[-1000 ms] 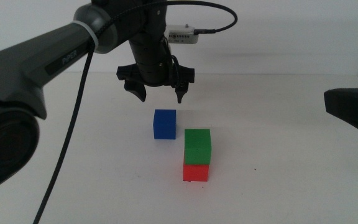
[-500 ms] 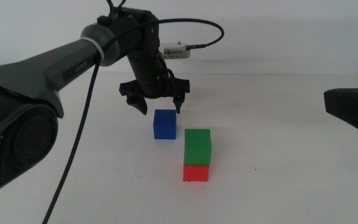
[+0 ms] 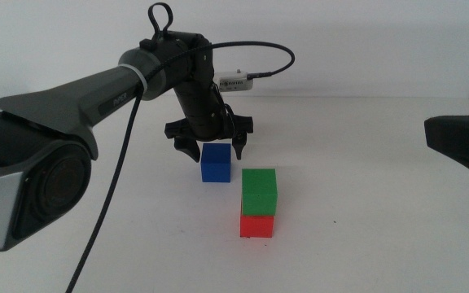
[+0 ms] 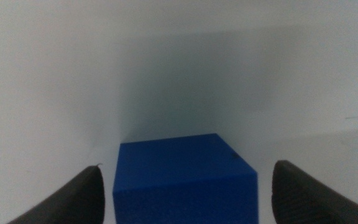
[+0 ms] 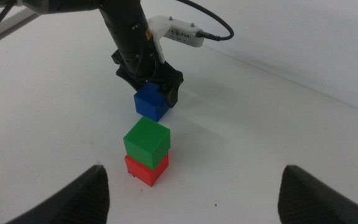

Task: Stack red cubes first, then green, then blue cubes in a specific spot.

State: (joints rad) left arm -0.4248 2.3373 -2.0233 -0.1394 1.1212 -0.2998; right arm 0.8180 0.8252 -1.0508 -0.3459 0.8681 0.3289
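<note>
Middle view: left claw (image 3: 213, 151) open astride blue cube (image 3: 216, 162); green cube (image 3: 259, 191) atop red cube (image 3: 256, 225).

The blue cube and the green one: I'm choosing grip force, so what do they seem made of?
The small blue cube looks like matte plastic or painted wood: flat colour, fine grain, no glare. The small green cube looks the same, with crisp edges. Which material is unclear.

We see a plain white table (image 3: 365, 203) running back to a pale wall (image 3: 381, 49), which rises directly behind the table's far edge.
</note>
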